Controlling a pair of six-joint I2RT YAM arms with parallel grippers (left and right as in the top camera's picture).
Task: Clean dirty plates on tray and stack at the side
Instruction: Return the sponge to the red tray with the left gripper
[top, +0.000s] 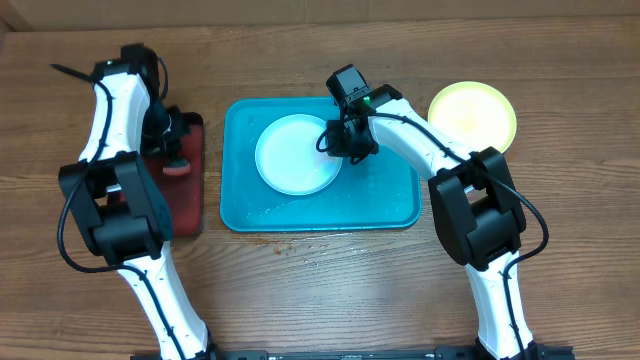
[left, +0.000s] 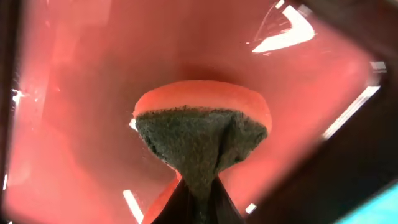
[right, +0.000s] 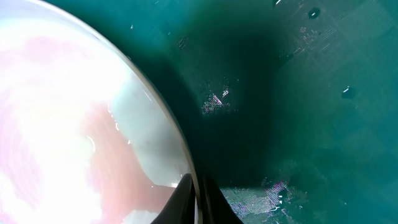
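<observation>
Nearest the lens, the right gripper (right: 194, 188) sits with its jaws pressed together on the right-hand rim of the white plate (right: 74, 124), so it is pinching that rim between them.

The bench (top: 560, 250) is a wood-grain surface carrying all items. The tray (top: 385, 205), teal-blue with rounded corners and a raised rim, lies at the centre. Its floor is wet, with droplets and a sheen showing in the right wrist view. A dark red tray (top: 190, 205) lies just left of it.

Two plates are visible.
- The white plate lies flat in the tray, left of centre, with a faint pink film across its face.
- The yellow-green plate (top: 472, 115) rests on the bench at the far right, outside the tray, and looks clean from overhead.
- A third plate cannot be located in these views.

Handling, as judged:
- The plates are thin, stiff plastic, so they should be light and unlikely to break.
- The wet face and wet tray floor make the white plate slippery, and it may slide or pivot under a sideways push.
- The raised rim is the only practical grip point. A hold on one edge lets the plate droop or twist, so the lift should be slow and level.

The left gripper (left: 199, 194) hangs over the dark red tray. Its jaws are pressed onto a sponge (left: 202, 118), pinching the dark scouring face. The orange foam backing is soft and will compress.
</observation>
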